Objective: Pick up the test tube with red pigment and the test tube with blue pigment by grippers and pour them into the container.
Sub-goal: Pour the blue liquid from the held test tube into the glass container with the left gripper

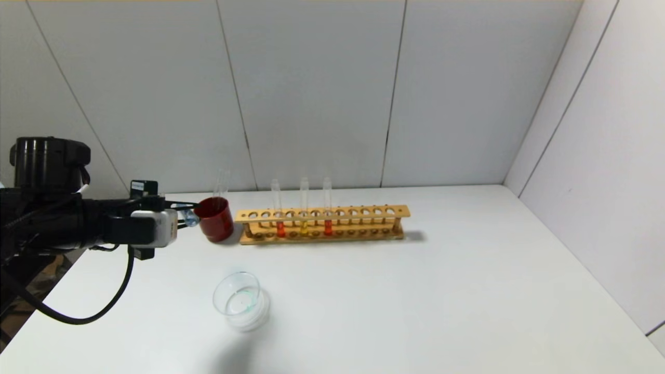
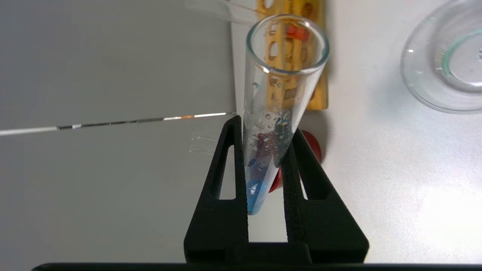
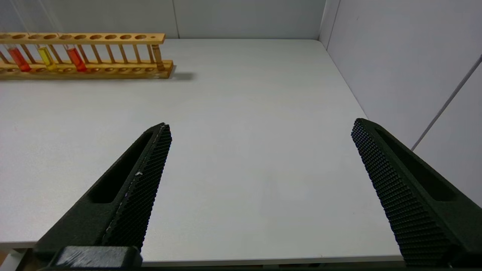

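My left gripper (image 1: 186,213) is shut on the test tube with blue pigment (image 2: 282,75), held low on its body. The tube lies tilted, its mouth toward the wrist camera, with a little blue liquid at its rounded end (image 1: 191,219). Two tubes with red pigment (image 1: 280,228) (image 1: 328,227) stand in the wooden rack (image 1: 322,213), either side of a yellow one (image 1: 304,228). The clear glass container (image 1: 240,301) sits in front with a teal trace inside; it also shows in the left wrist view (image 2: 444,64). My right gripper (image 3: 260,124) is open and empty.
The red cup stands at the rack's left end with bare clear tubes (image 1: 222,182) in it. The rack also shows in the right wrist view (image 3: 94,69). White walls close the back and right. The right gripper hovers over the table's near right edge.
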Controlling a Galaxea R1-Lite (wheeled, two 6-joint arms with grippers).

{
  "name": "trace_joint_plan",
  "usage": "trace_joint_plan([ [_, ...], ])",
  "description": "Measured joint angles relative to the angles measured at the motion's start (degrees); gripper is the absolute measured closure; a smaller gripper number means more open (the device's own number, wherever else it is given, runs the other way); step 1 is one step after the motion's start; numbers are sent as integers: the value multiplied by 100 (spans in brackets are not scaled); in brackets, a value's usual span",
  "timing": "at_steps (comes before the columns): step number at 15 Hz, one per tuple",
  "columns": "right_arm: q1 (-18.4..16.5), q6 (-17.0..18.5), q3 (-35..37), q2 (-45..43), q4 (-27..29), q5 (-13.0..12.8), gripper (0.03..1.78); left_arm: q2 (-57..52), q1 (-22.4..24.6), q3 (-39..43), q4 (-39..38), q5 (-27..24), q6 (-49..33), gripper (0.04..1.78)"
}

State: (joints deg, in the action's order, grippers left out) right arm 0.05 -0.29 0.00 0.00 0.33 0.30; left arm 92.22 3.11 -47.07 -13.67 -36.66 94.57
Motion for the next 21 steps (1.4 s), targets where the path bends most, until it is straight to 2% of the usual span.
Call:
trace_joint_plan([
  [4, 2, 2, 0, 0, 2, 2, 6, 105, 135, 261, -284, -60, 887, 151],
  [9, 5, 0, 0, 0, 0, 0, 6, 485, 204, 460, -797, -199, 1181, 151],
  [11, 0, 2, 0, 0, 0, 2, 6, 662, 157, 460, -976, -232, 1257, 151],
  [15, 2, 0, 0, 0, 2, 0, 6, 880, 102, 433, -1036, -427, 2048, 151],
  [21, 2, -1, 0, 0, 0, 0, 6, 1103, -223, 306, -1067, -400, 2149, 151],
])
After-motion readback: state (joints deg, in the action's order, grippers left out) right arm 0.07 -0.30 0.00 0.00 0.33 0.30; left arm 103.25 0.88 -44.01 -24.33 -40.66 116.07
